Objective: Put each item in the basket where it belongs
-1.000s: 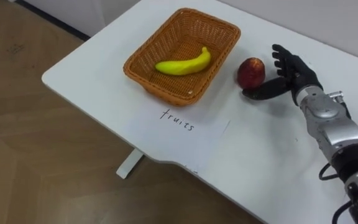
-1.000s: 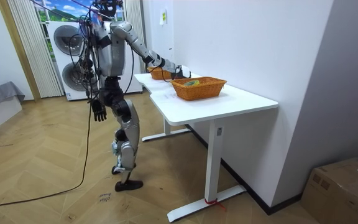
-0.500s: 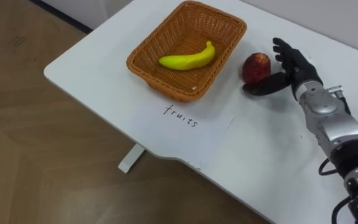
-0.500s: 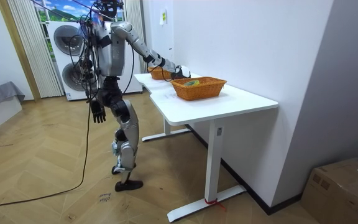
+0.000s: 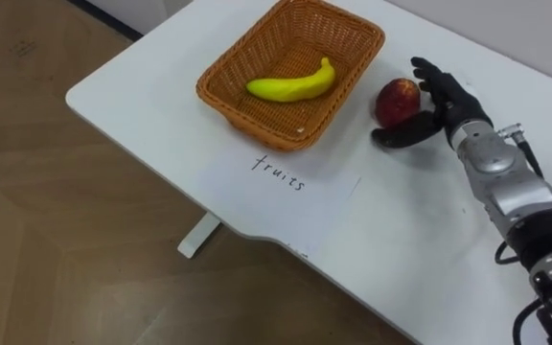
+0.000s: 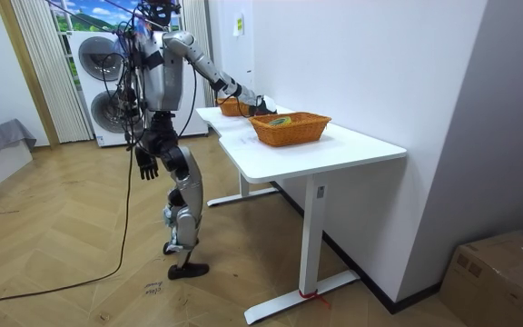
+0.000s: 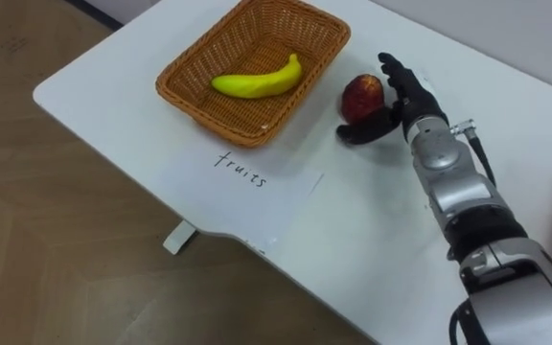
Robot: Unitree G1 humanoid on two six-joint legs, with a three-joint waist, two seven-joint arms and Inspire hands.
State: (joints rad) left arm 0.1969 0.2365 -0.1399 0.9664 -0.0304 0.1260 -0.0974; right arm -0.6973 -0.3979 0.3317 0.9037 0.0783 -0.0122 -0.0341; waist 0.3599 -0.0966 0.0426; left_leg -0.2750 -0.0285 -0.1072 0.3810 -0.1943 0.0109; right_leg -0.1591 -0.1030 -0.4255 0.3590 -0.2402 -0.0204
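Note:
A red apple (image 5: 397,99) rests on the white table (image 5: 401,240), just right of a wicker basket (image 5: 247,123). A yellow banana (image 5: 290,86) lies in that basket. My right hand (image 5: 446,101) is open against the apple's right side, fingers straight up behind it and the thumb stretched along the table in front of it. In the room view I stand at the table's end with the right arm reaching over it, and my left hand (image 6: 145,166) hangs at my side.
A sheet of paper with a handwritten label (image 5: 286,182) lies in front of the basket, near the table's front edge. A second wicker basket (image 6: 291,128) stands further along the table. Bare tabletop stretches right of my arm.
The view has shifted slightly. My right hand has moved closer to the apple, and the apple has stayed where it was beside the basket.

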